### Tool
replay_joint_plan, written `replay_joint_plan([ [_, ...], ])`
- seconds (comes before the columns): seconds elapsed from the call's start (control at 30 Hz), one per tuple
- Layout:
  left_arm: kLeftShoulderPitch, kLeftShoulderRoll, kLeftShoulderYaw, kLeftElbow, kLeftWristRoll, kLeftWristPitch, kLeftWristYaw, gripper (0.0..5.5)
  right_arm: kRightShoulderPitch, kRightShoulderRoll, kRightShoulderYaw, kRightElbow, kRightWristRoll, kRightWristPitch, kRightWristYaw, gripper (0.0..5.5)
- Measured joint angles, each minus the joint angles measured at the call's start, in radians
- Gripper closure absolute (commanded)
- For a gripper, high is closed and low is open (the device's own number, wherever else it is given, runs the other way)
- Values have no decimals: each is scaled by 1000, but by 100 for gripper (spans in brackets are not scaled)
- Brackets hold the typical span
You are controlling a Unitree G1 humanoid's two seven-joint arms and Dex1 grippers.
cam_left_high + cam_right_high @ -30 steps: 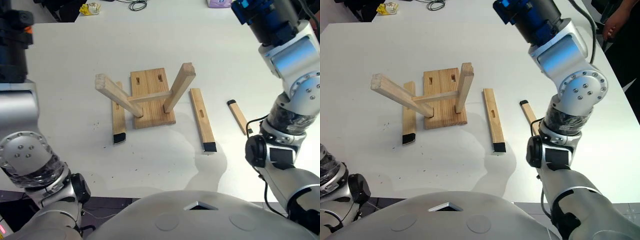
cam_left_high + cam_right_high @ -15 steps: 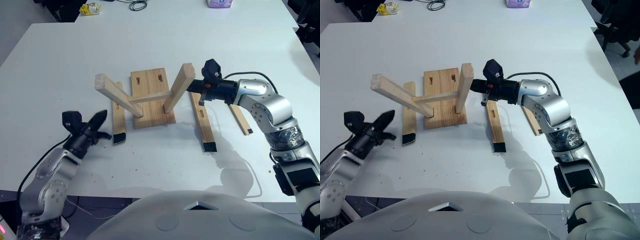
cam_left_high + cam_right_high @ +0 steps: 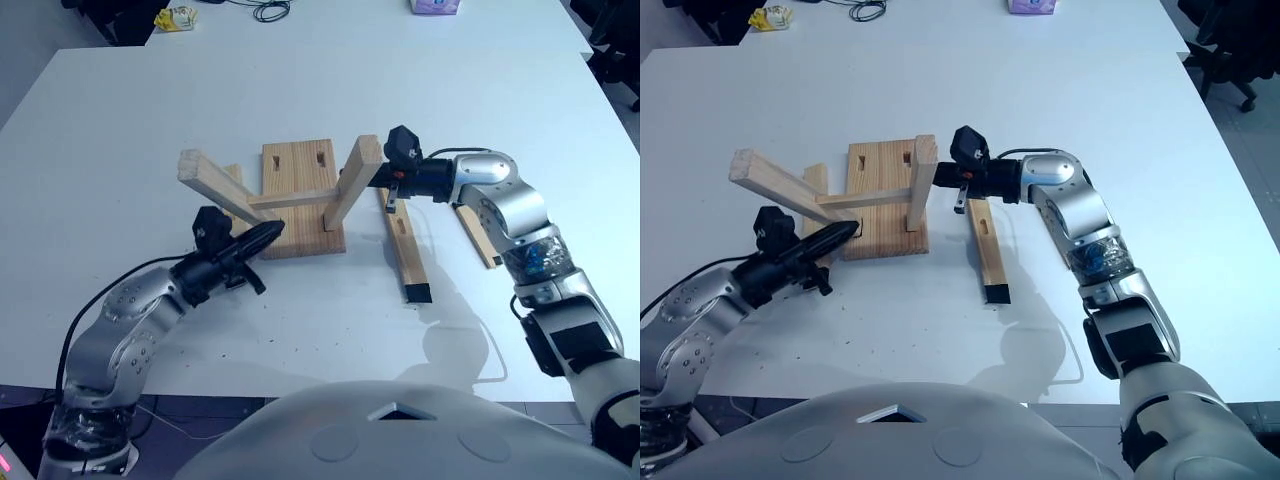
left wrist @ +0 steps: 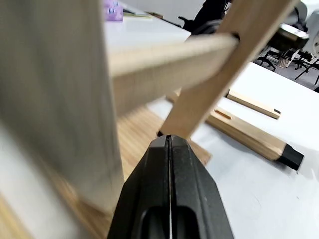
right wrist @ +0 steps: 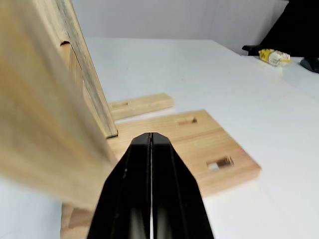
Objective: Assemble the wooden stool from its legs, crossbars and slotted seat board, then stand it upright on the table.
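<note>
The slotted seat board [image 3: 300, 175] lies flat mid-table. Two legs stand in it, tilted: the left leg [image 3: 215, 187] leans far left, the right leg [image 3: 352, 185] leans right, and a crossbar [image 3: 295, 198] joins them. My left gripper [image 3: 270, 231] is shut and empty, its tip at the base of the left leg; in the left wrist view the fingertips [image 4: 168, 144] point under the crossbar. My right gripper [image 3: 382, 182] is shut, its tip against the upper side of the right leg. A loose leg [image 3: 405, 245] with a black foot lies right of the board.
Another loose leg [image 3: 817, 178] lies left of the board, partly behind the tilted leg. A short crossbar [image 3: 478, 235] rests under my right forearm. A yellow item [image 3: 180, 15] and a purple box [image 3: 435, 6] sit at the table's far edge. Open table lies in front.
My left gripper has shut and moved right to the left leg's base. The right gripper has moved left onto the right leg. The standing legs have tipped slightly left.
</note>
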Motion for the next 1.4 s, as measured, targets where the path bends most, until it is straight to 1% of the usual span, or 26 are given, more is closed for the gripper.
replay_joint_plan([
  [0.13, -42, 4, -40, 46, 56, 4, -18, 550, -8, 36, 1, 18, -10, -12, 46, 548],
  [0.27, -20, 53, -41, 77, 89, -4, -86, 550, 26, 34, -1, -51, 18, 23, 102, 548],
  [0.37, -38, 85, -35, 150, 127, -29, -140, 550, 83, -4, -9, -167, 60, 85, 142, 548],
  [0.47, -103, 110, -32, 260, 174, -66, -185, 550, 141, -53, -12, -287, 108, 156, 177, 548],
  [0.53, -151, 111, -33, 311, 193, -83, -199, 550, 165, -63, -8, -344, 129, 190, 189, 548],
  [0.73, -256, 58, -49, 362, 202, -97, -204, 550, 179, -41, 3, -406, 160, 250, 163, 548],
  [0.9, -315, -1, -97, 407, 234, -126, -208, 550, 208, -3, -13, -434, 208, 290, 107, 548],
  [1.07, -398, -27, -97, 558, 291, -195, -194, 550, 214, 27, -50, -445, 229, 308, 44, 548],
  [1.17, -472, -55, -63, 679, 342, -248, -110, 550, 216, 32, -77, -442, 230, 307, 14, 548],
  [1.23, -487, -64, -22, 695, 343, -252, -64, 550, 213, 27, -102, -424, 225, 292, 3, 548],
  [1.33, -428, -57, 68, 590, 305, -219, -26, 550, 192, -26, -137, -335, 141, 200, -11, 548],
  [1.4, -329, -57, 95, 462, 272, -157, -11, 550, 156, -52, -130, -211, 16, 93, -59, 548],
])
